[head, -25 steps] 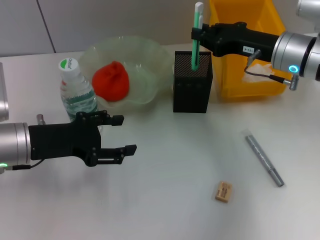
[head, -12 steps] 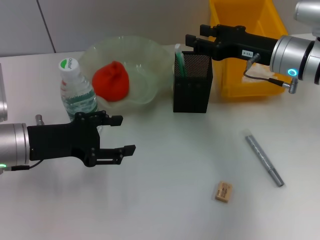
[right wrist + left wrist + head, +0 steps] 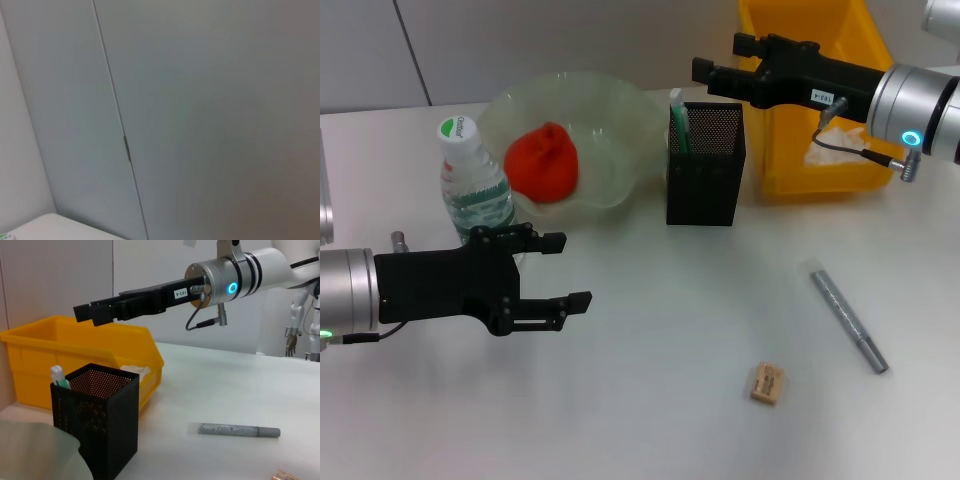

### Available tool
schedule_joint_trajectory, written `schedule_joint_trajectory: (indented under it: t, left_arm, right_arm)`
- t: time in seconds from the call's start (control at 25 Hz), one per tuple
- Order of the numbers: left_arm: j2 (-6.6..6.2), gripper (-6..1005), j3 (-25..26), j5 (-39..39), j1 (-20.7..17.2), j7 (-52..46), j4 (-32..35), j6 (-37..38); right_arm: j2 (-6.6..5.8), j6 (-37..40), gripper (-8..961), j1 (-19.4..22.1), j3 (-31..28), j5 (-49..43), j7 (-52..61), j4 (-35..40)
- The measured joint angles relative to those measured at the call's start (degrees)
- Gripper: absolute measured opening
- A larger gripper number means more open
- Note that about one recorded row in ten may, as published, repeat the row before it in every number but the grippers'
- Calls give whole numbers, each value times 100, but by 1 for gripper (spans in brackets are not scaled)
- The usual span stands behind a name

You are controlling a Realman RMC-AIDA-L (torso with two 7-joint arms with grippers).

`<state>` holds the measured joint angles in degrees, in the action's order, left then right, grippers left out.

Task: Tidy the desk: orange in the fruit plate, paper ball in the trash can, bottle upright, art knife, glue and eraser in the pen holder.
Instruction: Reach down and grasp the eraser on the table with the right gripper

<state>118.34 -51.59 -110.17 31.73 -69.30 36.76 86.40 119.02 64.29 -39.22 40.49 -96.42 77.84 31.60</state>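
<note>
The green glue stick [image 3: 677, 118] stands inside the black mesh pen holder [image 3: 705, 170], its tip [image 3: 58, 375] showing above the rim. My right gripper [image 3: 723, 60] hovers open just above the holder, with nothing between its fingers; the left wrist view also shows this gripper [image 3: 94, 313]. The grey art knife [image 3: 848, 321] and the tan eraser [image 3: 767, 383] lie on the table at the front right. The orange [image 3: 542, 162] rests in the clear fruit plate [image 3: 620, 110]. The bottle [image 3: 472, 182] stands upright. My left gripper [image 3: 570, 270] hangs open in front of the bottle.
A yellow bin [image 3: 790, 175] stands behind and right of the pen holder, with white crumpled paper [image 3: 133, 371] inside it. The right wrist view shows mostly wall panels.
The right gripper let go of the glue stick, which dropped into the pen holder. The left arm has not moved.
</note>
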Motion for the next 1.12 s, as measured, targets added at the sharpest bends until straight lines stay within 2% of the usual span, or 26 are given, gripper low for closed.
schedule_joint_trajectory:
  t: [0.2, 0.4, 0.44, 0.48, 0.6, 0.64, 0.68, 0.92, 1.12]
  left_arm:
    - [4, 799, 0, 53, 0, 11, -15, 0]
    - [5, 799, 0, 67, 3, 25, -27, 0]
    - [5, 799, 0, 73, 6, 25, -28, 0]
    - [5, 799, 0, 73, 6, 25, -28, 0]
    - [5, 799, -6, 129, 2, 26, -28, 0]
    - [5, 799, -12, 160, 0, 28, -29, 3]
    - [5, 799, -12, 160, 0, 28, -29, 3]
    - [5, 799, -1, 170, -8, 30, -30, 3]
    - [4, 799, 0, 190, -35, 31, -30, -6]
  right_arm:
    - [-1, 254, 826, 117, 7, 506, -38, 34]
    - [-18, 1377, 827, 393, -12, 1164, -130, 258]
    - [-46, 1915, 827, 505, -15, 1303, -121, 367]
    - [-46, 1915, 827, 505, -15, 1303, -121, 367]
    - [-131, 2664, 826, 645, 25, 1311, -57, 505]
    - [-222, 3038, 826, 705, 72, 1227, -29, 523]
    - [-222, 3038, 826, 705, 72, 1227, -29, 523]
    - [-539, 3786, 825, 749, 129, 232, 294, 662]
    - [-578, 4196, 824, 761, 129, -819, 732, 1273]
